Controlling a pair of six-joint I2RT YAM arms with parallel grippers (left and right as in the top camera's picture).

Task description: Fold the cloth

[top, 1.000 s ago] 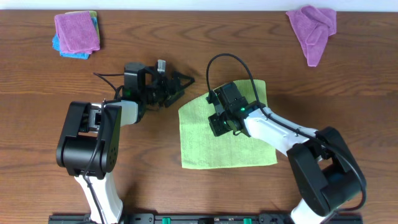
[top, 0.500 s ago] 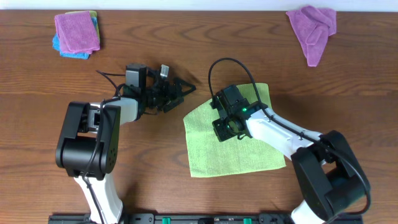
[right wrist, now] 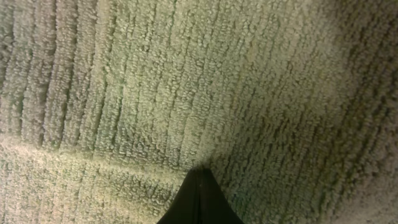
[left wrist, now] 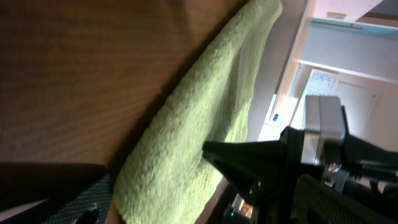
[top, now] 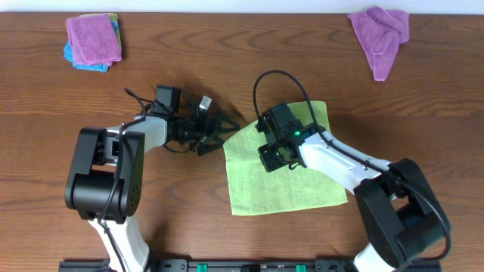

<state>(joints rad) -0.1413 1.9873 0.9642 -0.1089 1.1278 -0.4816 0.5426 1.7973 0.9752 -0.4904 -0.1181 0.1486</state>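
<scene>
Pressing our closed right gripper (right wrist: 199, 182) onto the cloth (top: 281, 189), left gripper (top: 221, 131) wide beside its edge; only the wrist view shows contact.

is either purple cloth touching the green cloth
No, in the overhead view the left purple cloth and the right purple cloth lie at the far corners, well apart from the green cloth.

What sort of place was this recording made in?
Probably a robotics lab: two robot arms mounted at the edge of a wood-grain table, a lime-green cloth and spare purple cloths laid out, and white shelving with a paper notice seen from the left wrist.
</scene>
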